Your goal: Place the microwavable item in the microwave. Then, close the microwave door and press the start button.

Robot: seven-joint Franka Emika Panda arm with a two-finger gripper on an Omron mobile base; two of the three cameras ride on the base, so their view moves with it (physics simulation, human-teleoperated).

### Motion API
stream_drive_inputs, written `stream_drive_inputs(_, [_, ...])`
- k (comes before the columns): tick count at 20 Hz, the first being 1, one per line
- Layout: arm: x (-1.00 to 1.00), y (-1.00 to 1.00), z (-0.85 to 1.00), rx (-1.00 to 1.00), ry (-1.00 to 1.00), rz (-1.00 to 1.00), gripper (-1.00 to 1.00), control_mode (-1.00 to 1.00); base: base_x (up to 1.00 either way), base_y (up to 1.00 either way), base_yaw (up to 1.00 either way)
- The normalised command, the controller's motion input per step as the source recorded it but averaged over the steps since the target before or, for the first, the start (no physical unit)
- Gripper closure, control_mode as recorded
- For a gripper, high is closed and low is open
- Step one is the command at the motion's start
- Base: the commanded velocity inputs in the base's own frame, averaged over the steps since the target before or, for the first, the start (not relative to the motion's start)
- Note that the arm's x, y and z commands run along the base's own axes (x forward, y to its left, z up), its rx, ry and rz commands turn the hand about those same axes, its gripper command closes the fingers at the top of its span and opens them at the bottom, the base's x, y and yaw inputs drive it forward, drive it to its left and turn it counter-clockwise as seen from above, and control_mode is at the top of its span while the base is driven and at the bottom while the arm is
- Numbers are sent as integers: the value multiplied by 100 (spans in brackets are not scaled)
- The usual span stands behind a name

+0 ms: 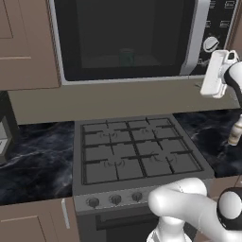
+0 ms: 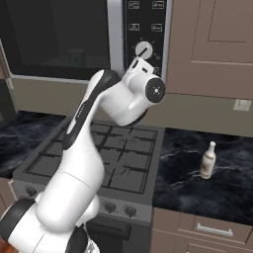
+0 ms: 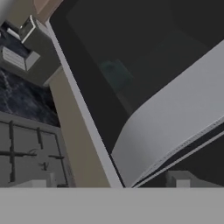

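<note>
The microwave (image 1: pixel 208 14) hangs above the stove with the microwave door (image 1: pixel 127 38) shut. Its light-grey bar handle (image 1: pixel 193 38) runs down the right side of the dark glass. Through the glass the teal mug (image 1: pixel 126 56) shows dimly inside, also in the right base view (image 2: pixel 76 57) and the hand view (image 3: pixel 114 73). My gripper (image 3: pixel 109 181) is open, its fingertips (image 3: pixel 177 179) wide apart with nothing between them, close in front of the handle (image 3: pixel 175 127). The hand (image 1: pixel 215 73) hovers just below the white dial (image 1: pixel 211 44) on the black control panel (image 2: pixel 146 29).
A gas stove (image 1: pixel 137 151) sits under the microwave, with dark marble counter (image 1: pixel 38 160) on both sides. A beige-and-brown bottle (image 2: pixel 208 160) stands on the right counter. Brown cabinets (image 2: pixel 217 44) flank the microwave. A grey appliance (image 1: pixel 4 137) is at the far left.
</note>
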Motion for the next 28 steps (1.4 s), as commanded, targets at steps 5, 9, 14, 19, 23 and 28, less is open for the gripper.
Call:
stream_drive_inputs(5, [35,0,-8,0,0,0,-100,-100,0,0,0])
stream_drive_inputs(9, [36,0,-5,0,0,0,-100,-100,0,0,0])
stream_drive_inputs(14, [31,-10,-6,0,0,0,-100,-100,0,0,0])
stream_drive_inputs(19, [29,-22,-4,0,0,0,-100,-100,0,0,0])
stream_drive_inputs(23, [29,-25,-1,0,0,0,-100,-100,0,0,0])
stream_drive_inputs(28, [47,-23,-9,0,0,0,-100,-100,0,0,0])
